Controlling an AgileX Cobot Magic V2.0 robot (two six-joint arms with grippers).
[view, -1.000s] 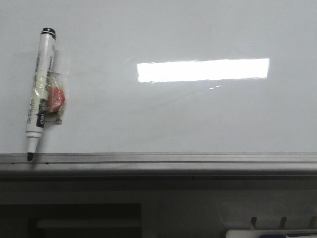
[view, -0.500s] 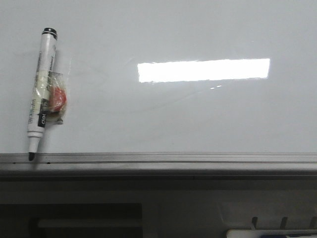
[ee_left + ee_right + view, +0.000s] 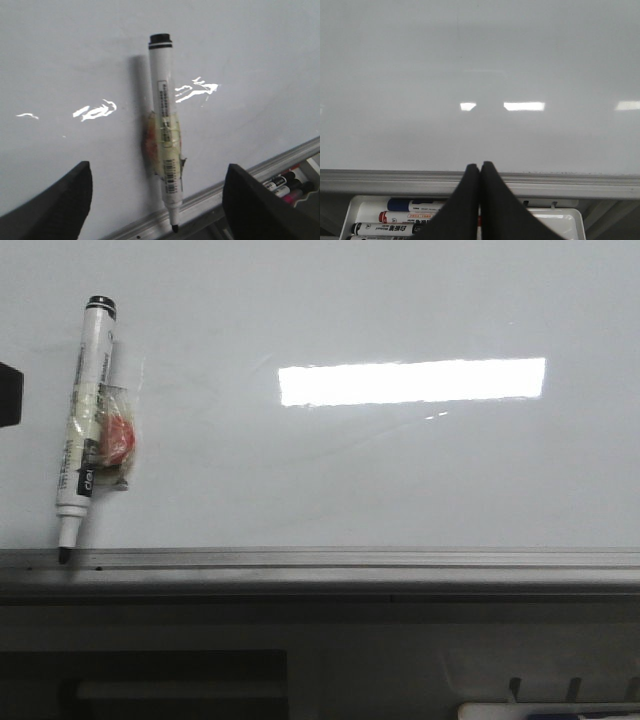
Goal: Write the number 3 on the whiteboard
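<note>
The whiteboard (image 3: 400,480) fills the front view, glossy and pale, with a grey edge rail (image 3: 350,562) along its near side. No number 3 shows on it. A white marker pen (image 3: 84,425) with a black end and uncapped black tip lies at the board's left, tip on the rail, a taped red piece on its side. In the left wrist view the pen (image 3: 165,135) lies between my wide-open left gripper (image 3: 159,200), whose fingers do not touch it. A dark corner at the front view's left edge (image 3: 8,393) looks like that gripper. My right gripper (image 3: 480,167) is shut and empty above the rail.
A white tray (image 3: 560,220) below the board's edge holds several markers (image 3: 415,205); more markers (image 3: 285,182) show in the left wrist view. A bright rectangular light reflection (image 3: 410,381) lies on the board.
A dark object has entered the front view at the left edge beside the pen. The pen and board have stayed put.
</note>
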